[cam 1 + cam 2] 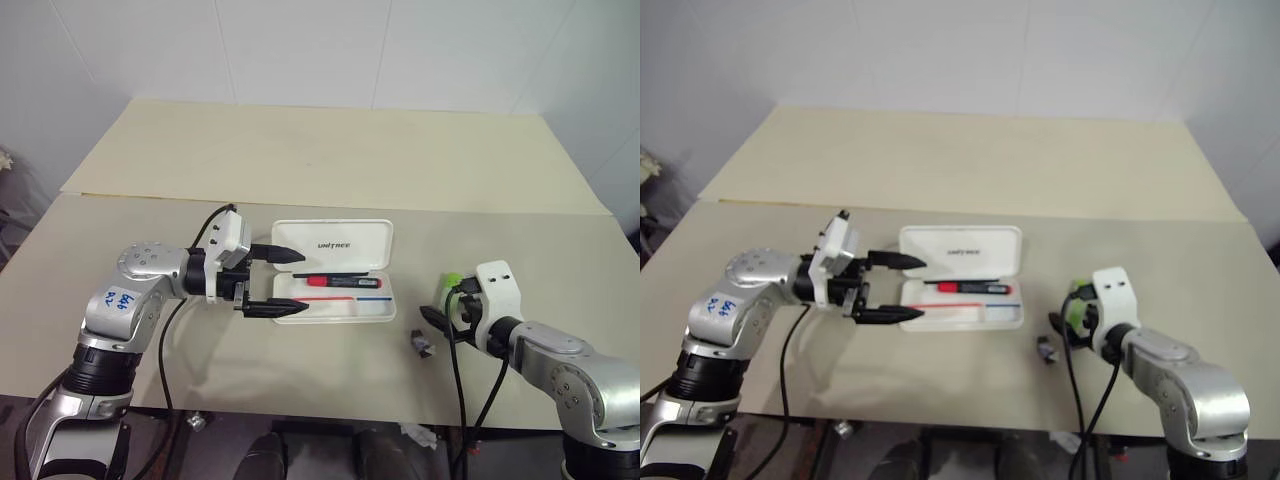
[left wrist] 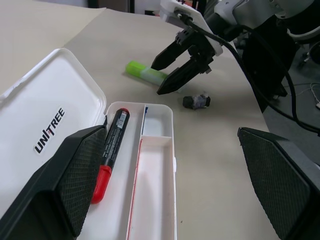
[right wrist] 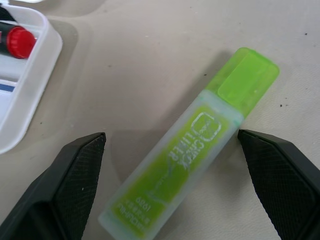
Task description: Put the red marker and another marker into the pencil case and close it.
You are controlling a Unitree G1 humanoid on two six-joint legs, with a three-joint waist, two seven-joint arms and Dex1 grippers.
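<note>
Two markers, one case: one marker is in the tray, one is on the table.
Head views: the pencil case lies open mid-table, lid folded back toward the far edge; the red marker lies in its tray, long axis along the case's length. The left gripper hangs wide and empty at the case's left end, likely waiting for the lid. The right gripper is low by the near right corner, over the green highlighter (half hidden there).
Left wrist view: the red marker's cap points to the case's left end, barrel along the hinge-side compartment; a small dark lump lies just beside the highlighter.
Right wrist view: spread fingers straddle the highlighter, apparently touching neither side, though contact is hard to judge; its long axis runs diagonally across the gap, cap end away from the wrist, so a pinch would close across its width.
</note>
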